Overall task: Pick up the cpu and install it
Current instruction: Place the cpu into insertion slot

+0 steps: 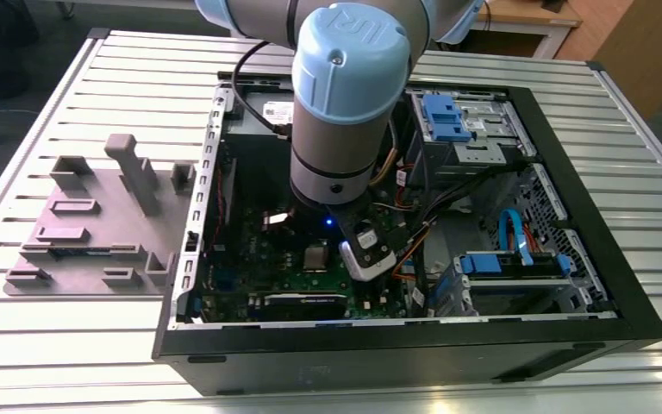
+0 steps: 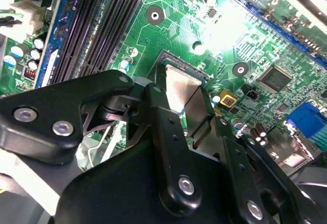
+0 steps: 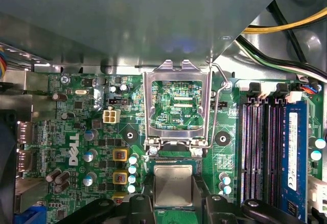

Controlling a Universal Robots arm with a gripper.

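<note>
Gripper (image 3: 174, 206) part open on the cpu (image 3: 173, 184), a finger (image 3: 145, 203) at each side edge. At the exterior view's left, a grey fixture (image 1: 90, 220); right of it, the arm (image 1: 348, 103) stands inside the open case (image 1: 400, 354). Chip lies just beside the raised socket frame (image 3: 176, 101), seemingly over the socket (image 3: 168, 158).

Thick grey metal arm (image 1: 331, 147), rounded pale-blue plastic caps (image 1: 348, 52) on its joints, and a black jointed tool (image 2: 184, 101) dotted with shiny silver screws (image 2: 185, 185).
</note>
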